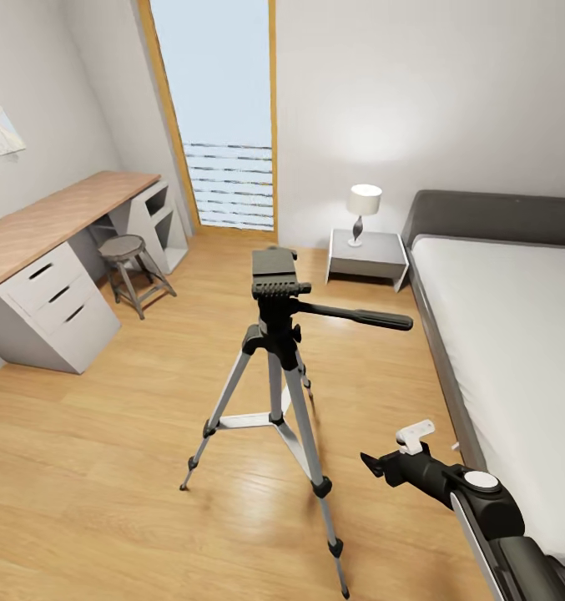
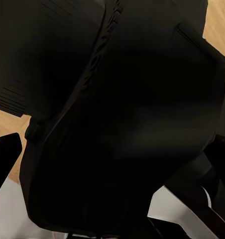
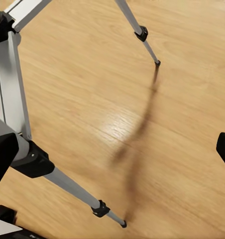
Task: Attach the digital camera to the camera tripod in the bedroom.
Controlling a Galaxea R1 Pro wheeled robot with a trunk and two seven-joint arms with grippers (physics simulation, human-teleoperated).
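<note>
Head view, L to R: desk [image 1: 57,219] upper left w/ stool [image 1: 133,269] beside it; camera tripod [image 1: 275,367] stands centre frame on wood floor [image 1: 107,467], pan handle pointing right. Right pincer [image 1: 380,461] lower right, fingers spread, gripping nothing. Bed [image 1: 507,309] far right. Left wrist view: dark, blurry bulk close up, possibly the digital camera [image 2: 122,119]; left pincer's state can't tell.

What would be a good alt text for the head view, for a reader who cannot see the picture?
A camera tripod with silver legs stands on the light wood floor of a bedroom, its black head bare. Behind it are a tall window, a desk with a stool, a nightstand lamp and a grey bed; the right gripper reaches in nearby.
</note>
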